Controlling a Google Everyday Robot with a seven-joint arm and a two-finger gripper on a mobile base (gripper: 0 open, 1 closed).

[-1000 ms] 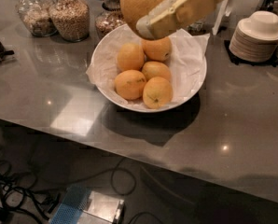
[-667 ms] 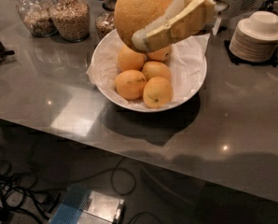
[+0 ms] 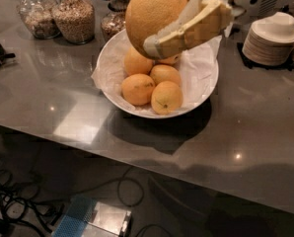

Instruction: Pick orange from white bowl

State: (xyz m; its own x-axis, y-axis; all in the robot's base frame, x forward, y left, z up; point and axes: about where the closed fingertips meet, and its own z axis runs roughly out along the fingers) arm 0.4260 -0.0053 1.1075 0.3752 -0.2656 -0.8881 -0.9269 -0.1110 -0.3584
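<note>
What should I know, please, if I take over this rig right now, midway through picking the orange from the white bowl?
The gripper: above the bowl's far side, jaws shut on the round, dimpled yellow-orange orange.
The wide, shallow white bowl, lined with crinkled paper: on the grey counter, with several other oranges inside.
Done: orange grasped and held clear above the pile.
Left: probably only carrying it away from the bowl; it is not yet set down anywhere.

Gripper (image 3: 163,37) above white bowl (image 3: 148,114), clamping orange (image 3: 152,14); far finger hidden behind fruit. Bowl's rear rim covered. Glass jars (image 3: 73,16) cropped by top edge.
</note>
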